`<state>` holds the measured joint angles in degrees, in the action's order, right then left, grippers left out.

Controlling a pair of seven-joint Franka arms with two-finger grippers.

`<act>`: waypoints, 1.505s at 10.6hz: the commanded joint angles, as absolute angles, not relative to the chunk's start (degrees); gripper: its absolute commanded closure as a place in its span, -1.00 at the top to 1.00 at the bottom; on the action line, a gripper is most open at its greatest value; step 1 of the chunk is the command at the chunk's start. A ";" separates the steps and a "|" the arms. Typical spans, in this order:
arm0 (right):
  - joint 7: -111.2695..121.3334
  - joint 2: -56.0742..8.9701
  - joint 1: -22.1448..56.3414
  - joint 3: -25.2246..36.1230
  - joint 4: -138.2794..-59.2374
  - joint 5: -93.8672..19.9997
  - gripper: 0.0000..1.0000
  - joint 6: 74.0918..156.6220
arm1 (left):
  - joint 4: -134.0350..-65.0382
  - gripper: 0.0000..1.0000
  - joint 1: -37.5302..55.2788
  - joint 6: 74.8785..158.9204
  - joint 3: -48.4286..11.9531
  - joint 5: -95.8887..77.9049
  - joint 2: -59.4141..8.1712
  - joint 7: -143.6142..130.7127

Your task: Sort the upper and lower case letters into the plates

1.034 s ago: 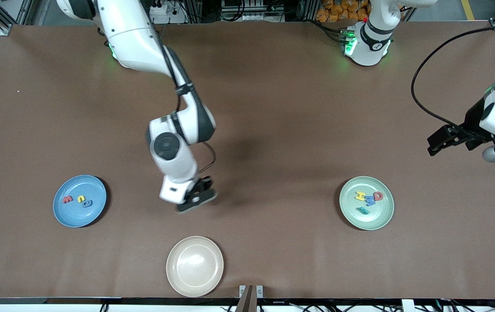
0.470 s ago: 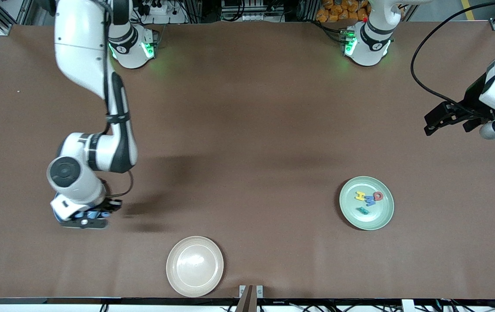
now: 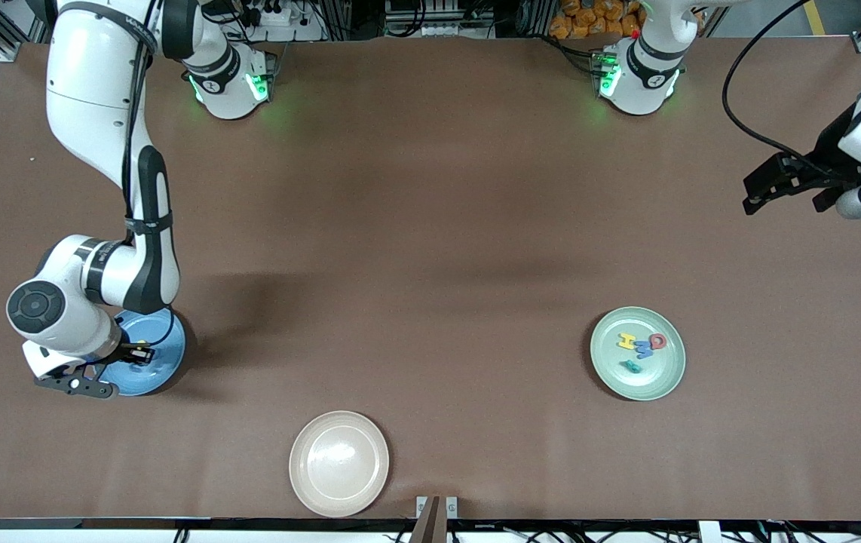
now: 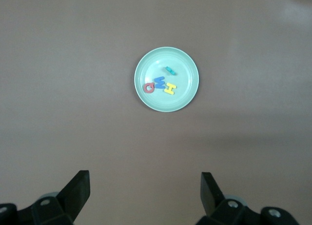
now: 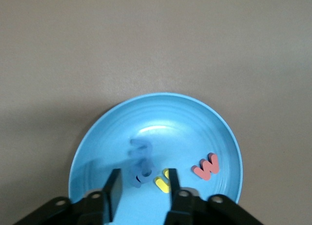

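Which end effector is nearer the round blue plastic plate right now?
The right. The right end effector hangs directly over the round blue plastic plate, jaws apart. The left end effector waits open over bare table at the left arm's end.

yellow H [image 4: 169, 88] on the mint plate [image 4: 187, 64], red w [image 5: 206, 167] on the blue plate [image 5: 195, 122]

So the right gripper [image 3: 133, 353] hangs over the plate at the right arm's end [image 3: 166, 366], with its letters [image 5: 207, 166] lying in it just below the fingers. The left gripper [image 3: 758, 197] is over bare table [image 3: 430, 226], well apart from the other plate [image 3: 638, 386], which has four letters [image 3: 641, 347] in it. A third plate [image 3: 338, 464] lies between the two, closer to the right gripper.
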<state>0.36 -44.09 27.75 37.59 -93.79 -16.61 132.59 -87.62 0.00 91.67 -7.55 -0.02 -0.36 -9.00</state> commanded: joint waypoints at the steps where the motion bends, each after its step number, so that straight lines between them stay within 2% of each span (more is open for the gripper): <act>1: 0.62 -42.90 28.38 37.18 -94.39 -17.66 1.00 130.53 | -88.95 1.00 -1.23 89.66 -8.61 -0.35 2.02 -7.03; 4: 1.14 -35.63 28.39 37.09 -94.48 -17.58 1.00 123.77 | -88.95 1.00 -1.23 89.03 -8.53 -0.35 2.55 -6.50; 5: 1.40 -32.20 24.91 34.13 -94.05 -17.14 1.00 120.10 | -88.86 1.00 -1.32 89.03 -8.53 -0.44 2.37 -6.50; 6: 2.54 -28.25 19.30 28.01 -93.96 -15.40 1.00 118.67 | -88.77 1.00 -1.23 89.03 -8.53 -0.35 2.20 -6.59; 9: 2.99 -20.15 14.60 23.04 -94.31 -8.80 1.00 112.62 | -88.68 1.00 -1.23 89.03 -8.44 -0.44 1.93 -6.59; 12: 2.37 -11.71 6.96 11.98 -93.61 -0.11 1.00 105.58 | -88.68 1.00 -1.32 89.03 -8.17 -0.35 2.02 -6.68; 16: 2.90 -4.94 4.32 6.96 -89.05 0.00 1.00 94.69 | -88.68 1.00 -1.32 89.03 -8.00 -0.44 2.02 -6.68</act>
<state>2.77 -7.75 7.06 10.51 -90.38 -0.95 98.61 -88.33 -0.50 89.53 -7.79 -0.02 1.21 -8.25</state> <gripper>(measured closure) 0.000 0.000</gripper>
